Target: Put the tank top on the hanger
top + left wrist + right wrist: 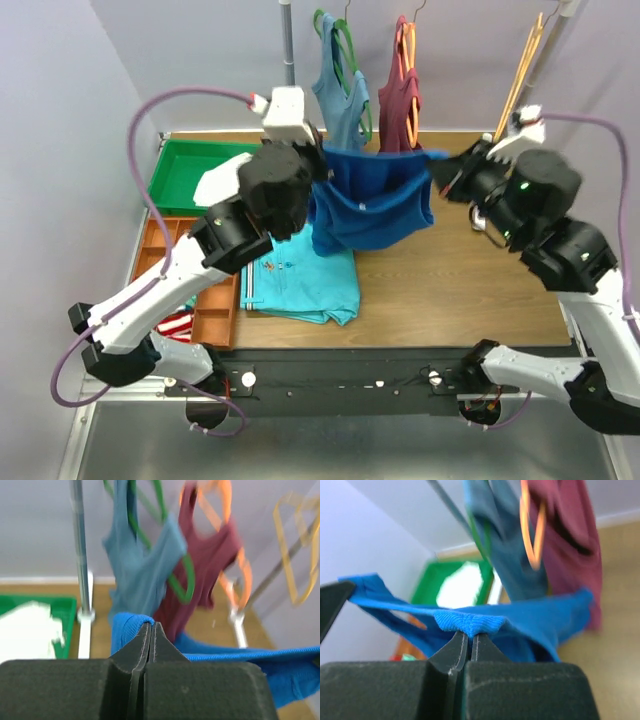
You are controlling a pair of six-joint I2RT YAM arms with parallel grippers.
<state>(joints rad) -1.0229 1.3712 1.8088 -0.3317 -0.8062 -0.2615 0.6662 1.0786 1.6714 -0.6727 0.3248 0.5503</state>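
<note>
The royal blue tank top (375, 205) hangs stretched between my two grippers above the back of the table. My left gripper (322, 162) is shut on its left top edge; the left wrist view shows the jaws (151, 626) pinching blue cloth (125, 627). My right gripper (445, 162) is shut on the right strap; in the right wrist view it (469, 636) pinches a ribbed blue hem (470, 621). The thin light-orange hanger (525, 65) hangs at the back right, past my right gripper, and shows blurred in the left wrist view (295, 555).
A grey-blue tank top on a green hanger (340, 80) and a maroon top on an orange hanger (400, 100) hang behind. A folded turquoise garment (305, 280) lies on the table. A green tray (185, 170) and an orange compartment tray (215, 300) stand left.
</note>
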